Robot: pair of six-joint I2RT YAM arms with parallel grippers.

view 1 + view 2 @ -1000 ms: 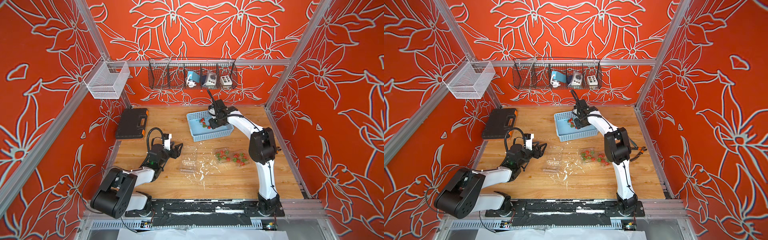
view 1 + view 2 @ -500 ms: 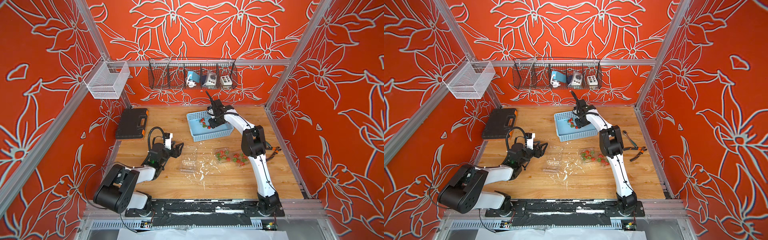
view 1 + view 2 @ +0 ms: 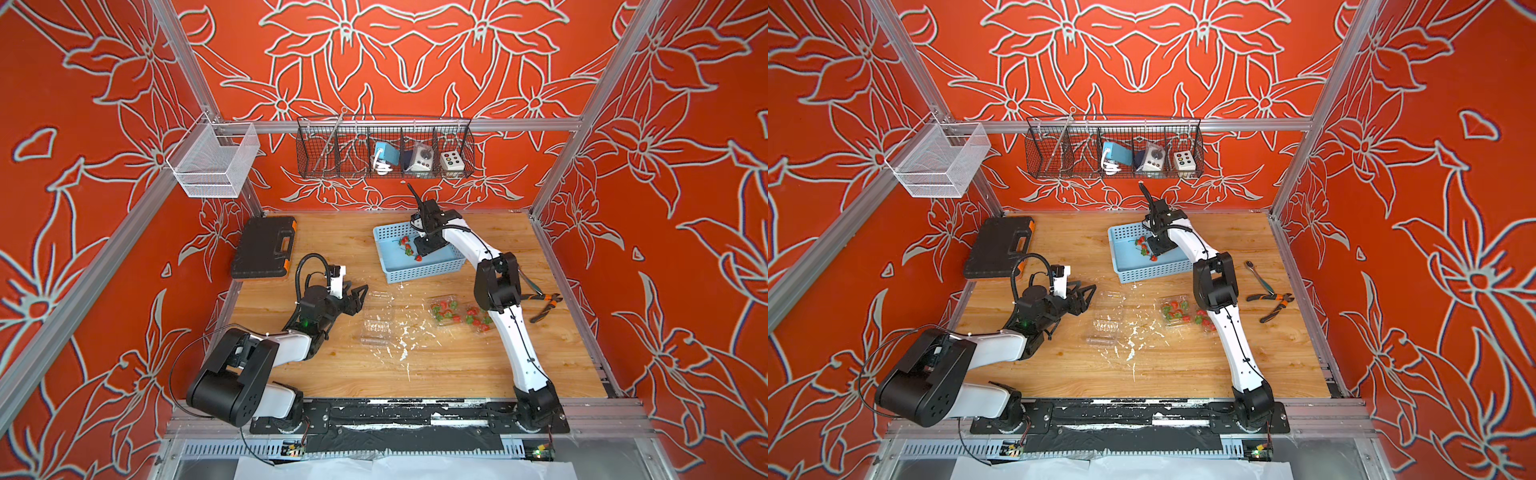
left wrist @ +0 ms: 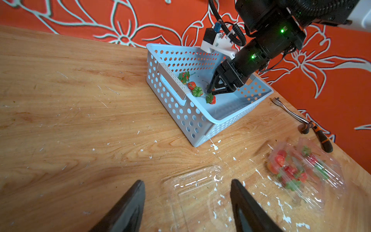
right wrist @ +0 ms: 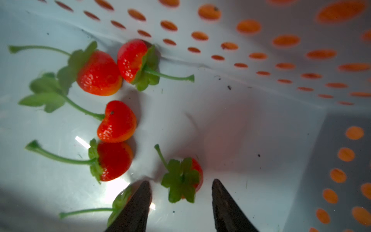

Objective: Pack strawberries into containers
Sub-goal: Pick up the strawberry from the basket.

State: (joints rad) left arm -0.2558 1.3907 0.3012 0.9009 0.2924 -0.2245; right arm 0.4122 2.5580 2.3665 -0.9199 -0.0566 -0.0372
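Right end effector: the right gripper [image 5: 180, 183] is down inside the blue basket [image 3: 415, 274], at upper centre of the table in both top views. Its jaws are spread and point at the basket floor.
Berry under inspection: one strawberry [image 5: 183, 178], green cap towards the wrist camera, lies between the two fingers [image 5: 140, 200]. A gap shows on each side, so it is not pinched.
Remaining stock: five loose strawberries [image 5: 100, 72] lie on the basket floor. Four are in the left half of the right wrist frame. One is at lower left, partly hidden behind a finger.
Left end effector: the left gripper [image 4: 186, 181] sits left of centre in both top views, low over the table [image 3: 415, 365]. Its jaws are apart and grip nothing.
Container at left: a clear container [image 4: 196, 192] lies on the table at lower centre of the left wrist frame, just ahead of the fingertips. Contact cannot be determined.
Packed stock: the packed containers [image 3: 446, 309] stand right of centre, beside the right arm, with red berries inside. The one further right is partly hidden by the arm.
Surface: wood grain with scattered white flecks.
Other items: a black tool case [image 3: 262, 249] lies at upper left of the table. The pliers [image 3: 1271, 305] and wrench [image 3: 1258, 276] lie at its right edge. A wire rack [image 3: 384, 147] hangs on the back wall.
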